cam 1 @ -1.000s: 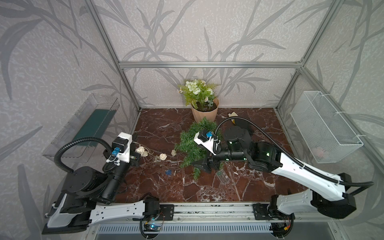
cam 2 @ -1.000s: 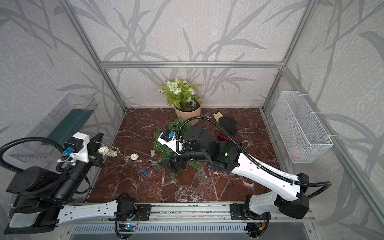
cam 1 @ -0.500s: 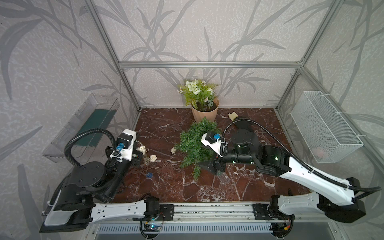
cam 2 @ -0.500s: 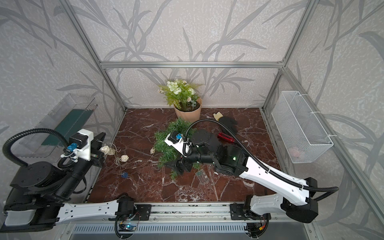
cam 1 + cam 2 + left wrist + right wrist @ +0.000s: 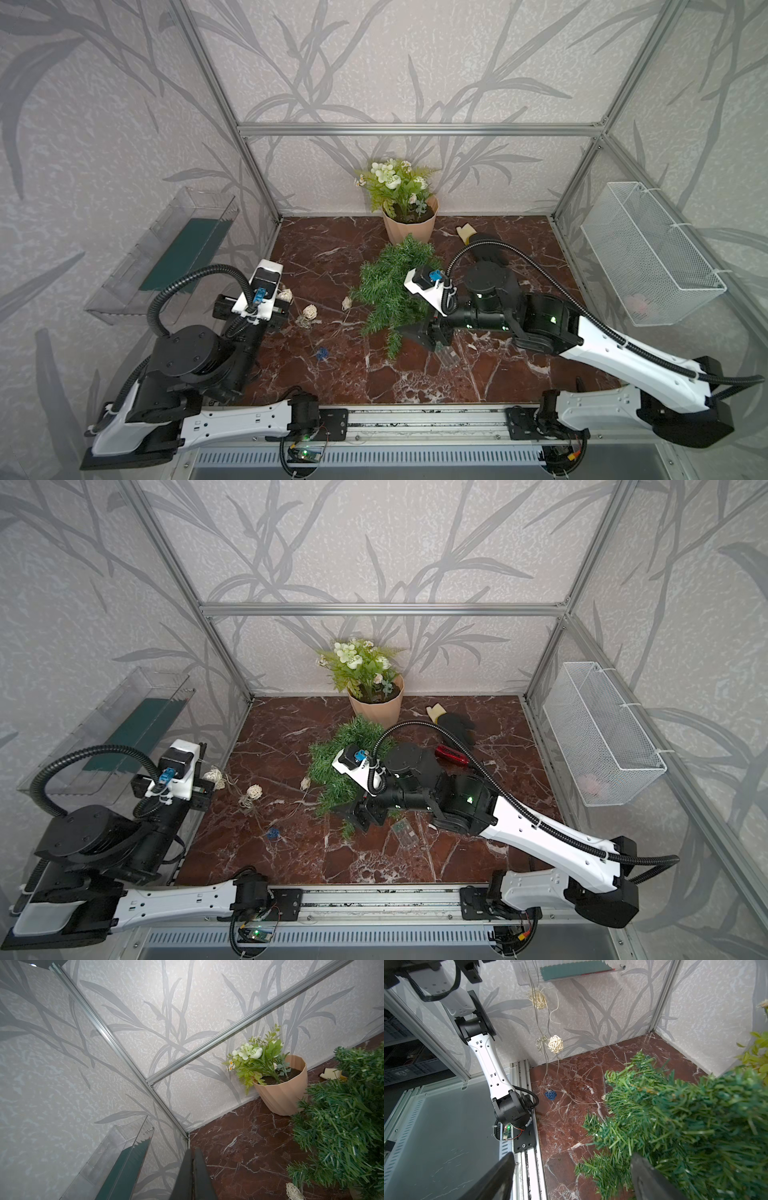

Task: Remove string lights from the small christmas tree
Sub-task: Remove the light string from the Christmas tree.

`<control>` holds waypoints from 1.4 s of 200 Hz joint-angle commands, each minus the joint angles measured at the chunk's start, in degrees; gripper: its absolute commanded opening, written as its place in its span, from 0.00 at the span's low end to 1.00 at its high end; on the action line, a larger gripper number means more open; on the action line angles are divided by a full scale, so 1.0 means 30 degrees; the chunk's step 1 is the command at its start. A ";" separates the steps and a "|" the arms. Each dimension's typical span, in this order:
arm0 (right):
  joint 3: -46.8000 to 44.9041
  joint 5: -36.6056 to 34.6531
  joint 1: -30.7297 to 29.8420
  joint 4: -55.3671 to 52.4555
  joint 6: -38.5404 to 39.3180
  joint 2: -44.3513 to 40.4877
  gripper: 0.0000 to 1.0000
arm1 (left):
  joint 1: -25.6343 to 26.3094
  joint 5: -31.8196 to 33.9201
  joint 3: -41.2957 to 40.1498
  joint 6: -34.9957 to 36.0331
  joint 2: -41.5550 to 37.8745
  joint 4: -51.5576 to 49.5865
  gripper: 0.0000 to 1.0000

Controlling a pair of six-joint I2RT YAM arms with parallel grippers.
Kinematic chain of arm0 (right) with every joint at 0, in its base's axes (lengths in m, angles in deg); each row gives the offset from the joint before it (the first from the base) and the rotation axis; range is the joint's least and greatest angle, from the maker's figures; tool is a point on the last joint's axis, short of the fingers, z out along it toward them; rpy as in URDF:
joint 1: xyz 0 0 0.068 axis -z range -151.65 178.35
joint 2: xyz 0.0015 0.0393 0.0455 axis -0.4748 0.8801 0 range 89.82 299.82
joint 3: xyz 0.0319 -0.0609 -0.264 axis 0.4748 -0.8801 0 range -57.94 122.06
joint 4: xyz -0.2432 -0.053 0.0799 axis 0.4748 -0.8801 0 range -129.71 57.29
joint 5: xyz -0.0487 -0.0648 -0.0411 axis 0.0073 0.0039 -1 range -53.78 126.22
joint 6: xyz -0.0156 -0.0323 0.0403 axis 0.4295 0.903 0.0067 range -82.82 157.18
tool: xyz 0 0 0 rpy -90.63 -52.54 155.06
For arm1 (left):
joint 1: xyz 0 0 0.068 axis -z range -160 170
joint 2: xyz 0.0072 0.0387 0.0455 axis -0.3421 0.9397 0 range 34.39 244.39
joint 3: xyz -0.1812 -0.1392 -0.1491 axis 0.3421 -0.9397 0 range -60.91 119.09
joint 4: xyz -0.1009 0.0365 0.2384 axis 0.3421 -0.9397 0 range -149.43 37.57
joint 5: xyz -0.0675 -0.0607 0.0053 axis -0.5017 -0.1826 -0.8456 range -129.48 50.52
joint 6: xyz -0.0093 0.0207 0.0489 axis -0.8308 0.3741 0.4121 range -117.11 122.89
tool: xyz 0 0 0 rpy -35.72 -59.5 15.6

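**Inspector:** How far along was the task at inspection?

**Assessor:** Well advanced, but not complete. Most of the string lights (image 5: 308,311) were off the small christmas tree (image 5: 390,286). The tree leaned over at the centre of both top views, just below the flowerpot (image 5: 409,226). Cream balls and one blue ball (image 5: 321,354) were strung out left of the tree, over the table (image 5: 353,386).

**Inspector:** And the fingers?

**Assessor:** The left fingers (image 5: 186,1174) were pressed together. Any wire between them was too thin to make out. In the right wrist view, however, the lights rose from the table to the top of the frame with two balls hanging clear. I therefore judged the left fingers to be gripping the string. The right fingers (image 5: 496,1180) stood wide apart and gripped nothing, with one against the lower branches.

**Inspector:** What was left to do?

**Assessor:** In the right wrist view the wire ran across the table to a cream ball (image 5: 603,1097) at the edge of the foliage, mid-frame. I could not tell whether it was snagged there. The clear battery box (image 5: 446,357) lay on the table at the lower right of the tree. In my judgement that last ball and the box end were yet to be drawn clear.
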 commanded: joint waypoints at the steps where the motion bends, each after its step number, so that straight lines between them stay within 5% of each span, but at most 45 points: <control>1: 0.0150 0.0364 -0.0057 0.0536 0.0087 -0.0127 0.86 | 0.0038 -0.0720 -0.0069 0.2812 -0.0797 0.3730 0.00; 64: -0.0333 0.0493 -0.0052 0.0602 -0.0432 0.0076 0.86 | 0.0069 -0.0731 0.0238 0.4333 0.1348 0.4103 0.00; 148: -0.0946 0.0602 -0.0067 0.0922 -0.0818 -0.0024 0.86 | 0.0074 0.3179 0.2114 0.1259 0.1579 -0.1638 0.00; 185: -0.1115 0.0508 -0.0067 0.0896 -0.0720 0.0030 0.86 | 0.0067 0.6483 0.2473 0.4062 0.1569 -0.0320 0.00; 207: -0.1068 0.0570 -0.0067 0.1009 -0.0739 0.0162 0.86 | -0.0150 0.8360 0.0578 1.2990 0.0901 0.9591 0.00; 280: -0.0389 0.0804 -0.0067 0.1029 -0.0709 0.0899 0.86 | -0.2787 0.8463 0.0306 1.1890 0.0026 0.7684 0.00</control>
